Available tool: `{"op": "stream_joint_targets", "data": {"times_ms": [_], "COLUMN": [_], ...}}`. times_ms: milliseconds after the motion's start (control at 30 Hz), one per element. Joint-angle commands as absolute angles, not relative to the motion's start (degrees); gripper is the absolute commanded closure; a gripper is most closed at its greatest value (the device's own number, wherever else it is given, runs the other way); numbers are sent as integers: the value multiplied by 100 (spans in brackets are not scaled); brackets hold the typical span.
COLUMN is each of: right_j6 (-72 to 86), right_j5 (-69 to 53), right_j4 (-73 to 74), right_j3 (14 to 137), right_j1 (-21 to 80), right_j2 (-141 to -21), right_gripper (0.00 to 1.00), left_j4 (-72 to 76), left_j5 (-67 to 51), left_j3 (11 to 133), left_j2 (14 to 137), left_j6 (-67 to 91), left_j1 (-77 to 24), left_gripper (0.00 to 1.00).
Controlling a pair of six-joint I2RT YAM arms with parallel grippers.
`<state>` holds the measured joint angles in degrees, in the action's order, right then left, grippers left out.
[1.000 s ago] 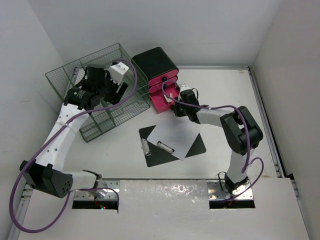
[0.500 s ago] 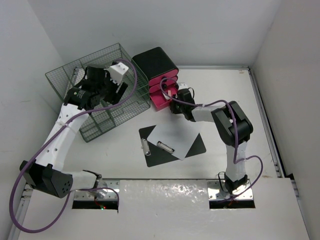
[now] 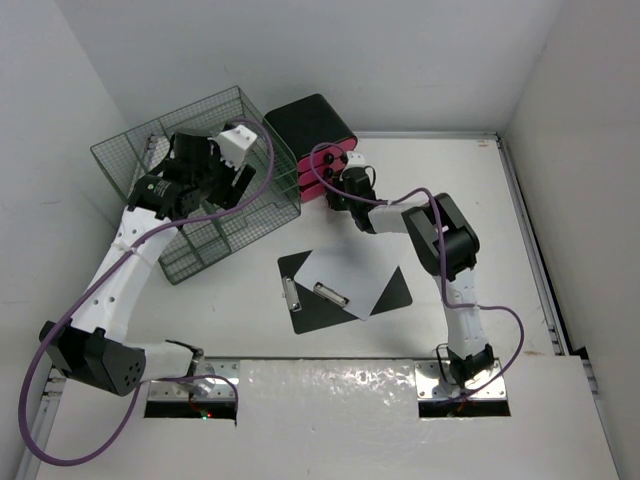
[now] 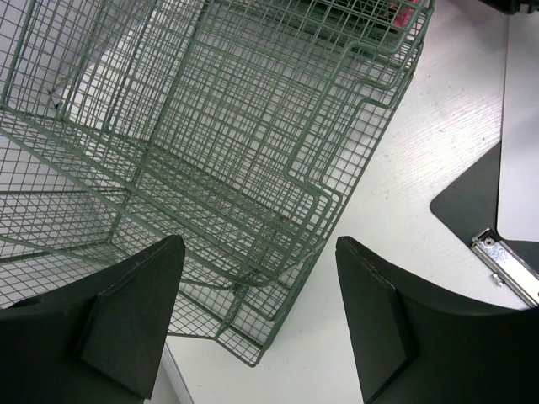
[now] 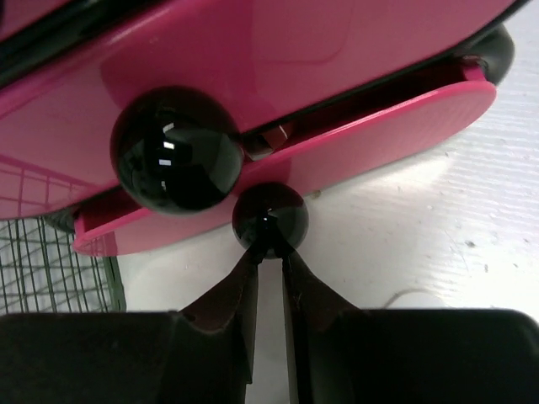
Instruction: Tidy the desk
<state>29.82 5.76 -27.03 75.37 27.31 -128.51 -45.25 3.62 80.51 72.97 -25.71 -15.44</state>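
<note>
Desk (image 3: 232,300): right hand (image 5: 269,251) pushes black knob (image 5: 269,215) of lower pink drawer (image 5: 379,126).

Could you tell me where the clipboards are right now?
In the top view, the clipboards lie centrally on the desk, just near-side of the pink-drawered box.

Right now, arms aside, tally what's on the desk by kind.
Wire rack: 1
Drawer box: 1
Clipboard: 2
Total: 4
</note>
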Motion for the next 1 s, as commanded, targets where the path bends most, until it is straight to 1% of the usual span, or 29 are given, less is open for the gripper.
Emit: {"op": "stream_joint_targets", "data": {"times_ms": [0, 100, 200, 300, 467, 567, 600, 633, 700, 733, 767, 800, 833, 867, 900, 967], "right_j6": [3085, 2998, 2927, 2848, 2848, 2804, 2734, 2690, 2367, 2251, 2111, 1770, 1575, 1391, 1041, 722], "right_j5": [615, 606, 720, 826, 783, 747, 791, 808, 765, 704, 520, 353, 169, 28, -313, -649], "right_j4": [-3331, -3436, -3944, -4148, -4087, -4200, -4419, -4543, -4580, -4414, -4203, -3557, -3124, -2676, -1706, -848], "right_j3": [7901, 7893, 7630, 7559, 7585, 7042, 6823, 6342, 5943, 5680, 5599, 5573, 5624, 5703, 5791, 5915], "right_j1": [2725, 2733, 2725, 2725, 2725, 2725, 2725, 2725, 2733, 2725, 2733, 2742, 2768, 2795, 2812, 2944], "right_j2": [-12964, -12982, -12894, -12920, -12947, -12570, -12403, -12045, -11639, -11193, -10962, -10760, -10566, -10277, -10161, -9890], "right_gripper": [84, 85, 87, 87, 88, 88, 84, 78, 66, 57, 54, 50, 44, 43, 42, 40], "left_j4": [-4403, -4403, -4403, -4386, -4438, -4482, -4482, -4482, -4465, -4465, -4465, -4482, -4491, -4509, -4517, -4518], "left_j5": [395, 404, 396, 396, 387, 352, 317, 290, 203, 167, 132, 27, 26, -104, -175, -202], "left_j3": [8016, 8016, 8042, 8068, 8165, 8121, 8112, 8060, 8033, 8025, 8033, 8059, 8112, 8147, 8165, 8209], "left_j2": [7233, 7251, 7286, 7330, 7330, 7330, 7339, 7330, 7365, 7374, 7400, 7418, 7418, 7427, 7435, 7409], "left_j6": [-2637, -2654, -2646, -2637, -2628, -2637, -2637, -2645, -2663, -2663, -2663, -2663, -2663, -2663, -2663, -2654], "left_j1": [-1556, -1556, -1556, -1556, -1556, -1556, -1556, -1556, -1556, -1556, -1564, -1564, -1564, -1564, -1573, -1573], "left_gripper": [29, 29, 29, 29, 29, 29, 29, 29, 29, 29, 29, 29, 29, 29, 29, 29]}}
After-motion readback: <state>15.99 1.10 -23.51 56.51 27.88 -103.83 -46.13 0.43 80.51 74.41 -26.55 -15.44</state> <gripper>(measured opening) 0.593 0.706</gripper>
